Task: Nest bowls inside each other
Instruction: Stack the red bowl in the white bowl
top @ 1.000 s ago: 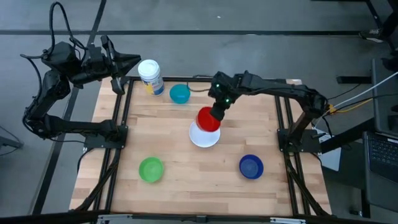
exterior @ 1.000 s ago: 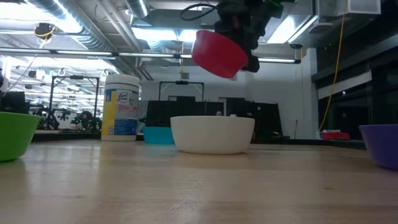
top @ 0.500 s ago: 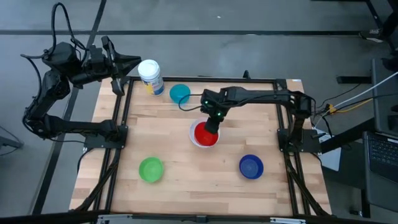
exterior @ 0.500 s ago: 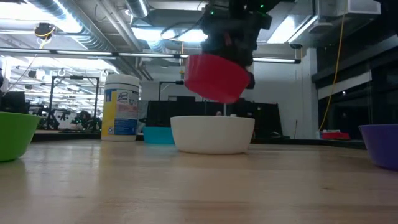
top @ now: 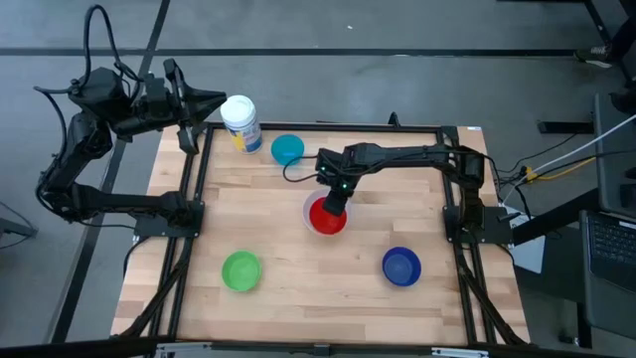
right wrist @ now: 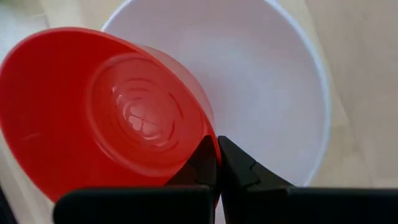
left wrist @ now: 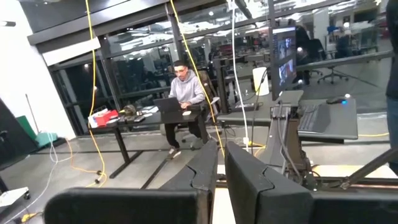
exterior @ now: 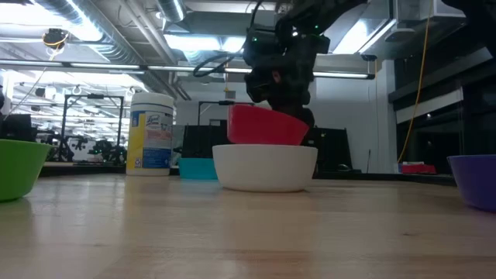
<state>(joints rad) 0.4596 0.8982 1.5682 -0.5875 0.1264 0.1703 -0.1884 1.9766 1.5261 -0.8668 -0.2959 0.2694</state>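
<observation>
The red bowl [top: 326, 214] [exterior: 263, 128] hangs partly down inside the white bowl [top: 309, 220] [exterior: 265, 169], which stands at the table's middle. My right gripper [top: 333, 205] [right wrist: 217, 158] is shut on the red bowl's rim. The teal bowl [top: 287, 149] stands at the far edge, the green bowl [top: 240, 270] at the near left, and the dark blue bowl [top: 400, 266] at the near right. My left gripper [top: 214, 97] [left wrist: 221, 168] waits raised over the far left corner, pointing level, shut and holding nothing. My right gripper pinches the red bowl's rim [right wrist: 213, 142] with one finger [right wrist: 202, 163] inside the bowl and the other [right wrist: 242, 169] outside its wall. The fingers come steeply from above, slanting from the far right. The bowl is a little tilted, its lower part inside the white bowl [right wrist: 273, 93].
A white-lidded jar [top: 240, 121] [exterior: 152, 132] with a blue and yellow label stands at the far left beside the teal bowl. Bare wood lies between the bowls. A person sits at a desk [left wrist: 183, 99] in the room beyond the table.
My right gripper has come down and a little toward the table's near edge, tipping more steeply downward. The red bowl, held high and tilted above the white bowl a second ago, has sunk into it and stands closer to level.
</observation>
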